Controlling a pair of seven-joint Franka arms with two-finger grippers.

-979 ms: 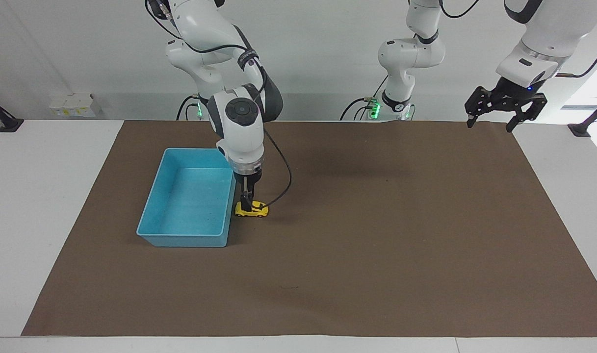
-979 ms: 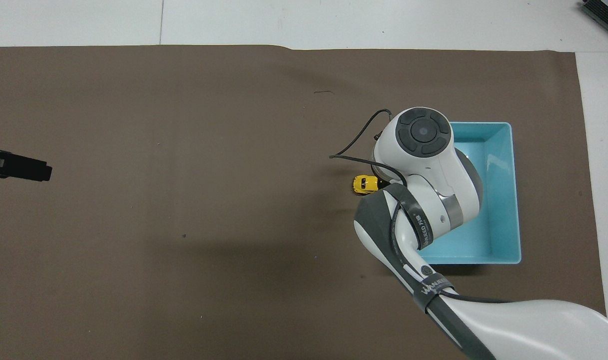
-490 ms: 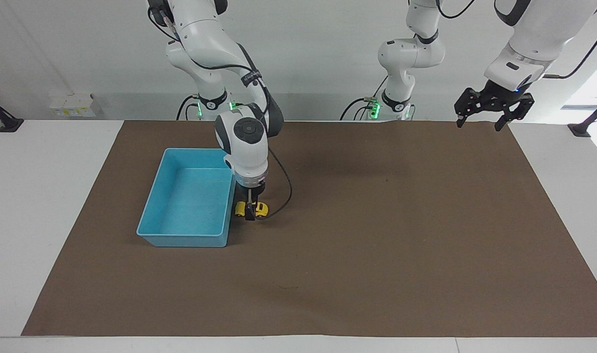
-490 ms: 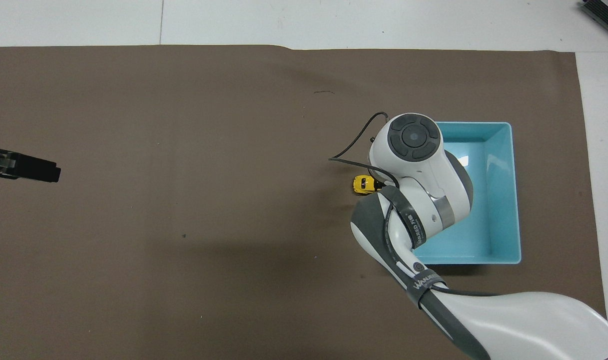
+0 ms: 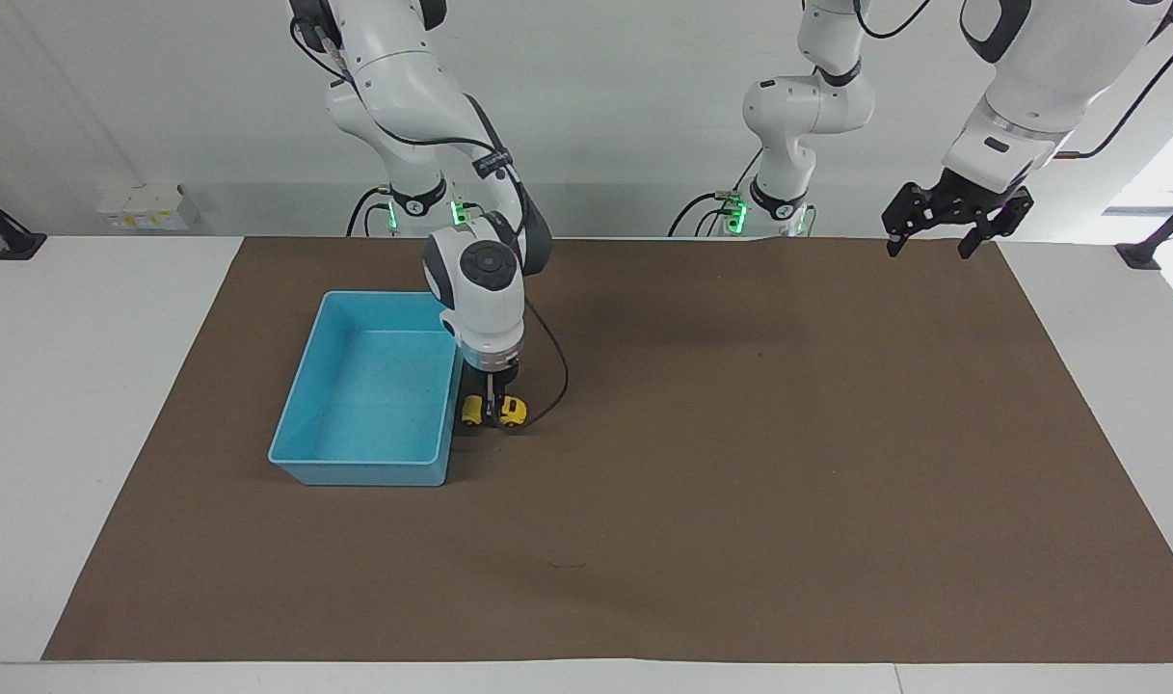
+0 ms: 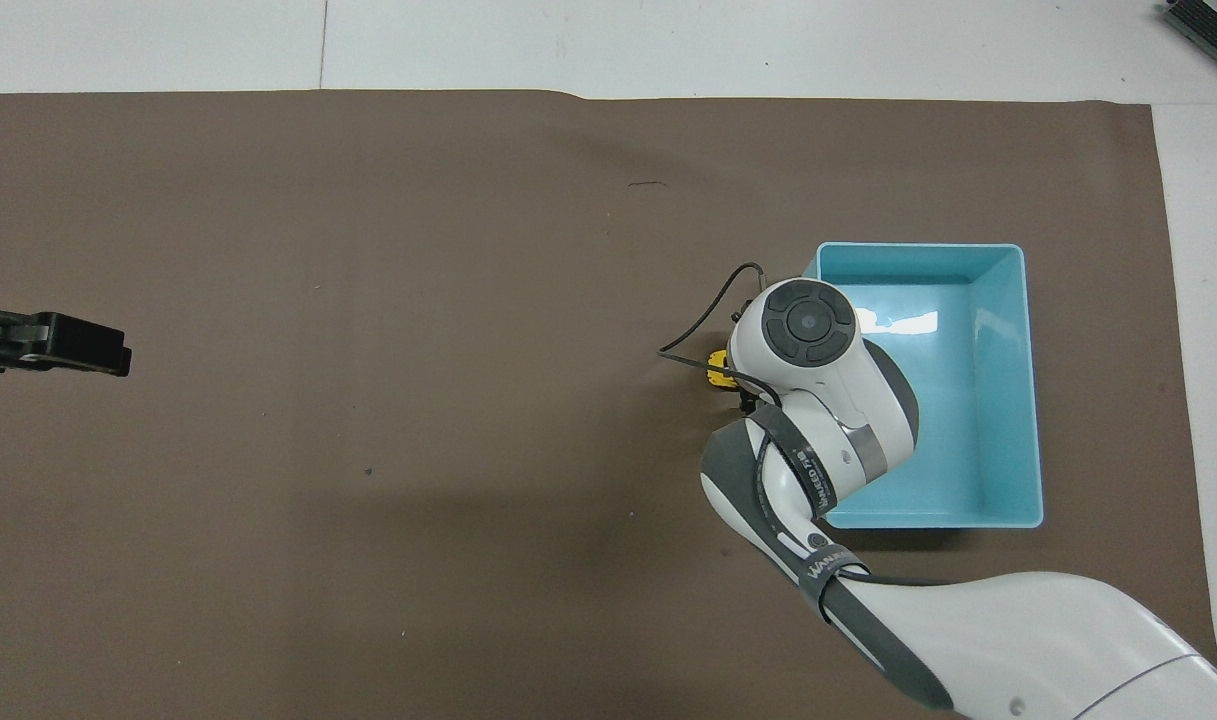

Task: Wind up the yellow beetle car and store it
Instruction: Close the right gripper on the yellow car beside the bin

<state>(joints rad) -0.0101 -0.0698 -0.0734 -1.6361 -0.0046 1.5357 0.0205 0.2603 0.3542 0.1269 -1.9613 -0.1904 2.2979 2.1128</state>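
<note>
The yellow beetle car point(image 5: 515, 413) stands on the brown mat right beside the blue bin point(image 5: 355, 473), on the side toward the left arm's end. My right gripper point(image 5: 491, 416) points straight down on the car's middle, one finger on each side of its body, closing on it at mat level. In the overhead view only a sliver of the car point(image 6: 715, 366) shows past the right wrist, which hides the fingers. The bin point(image 6: 1034, 400) holds nothing. My left gripper point(image 5: 927, 247) is open and empty, and waits high over the mat's corner at the left arm's end.
The brown mat point(image 5: 740, 482) covers most of the white table. The right arm's black cable point(image 5: 557, 381) loops down beside the car. The left gripper's dark tip point(image 6: 88, 345) shows at the overhead view's edge.
My right gripper has come down from the car's end to its middle, where its fingers now straddle the body. The left gripper has barely moved.
</note>
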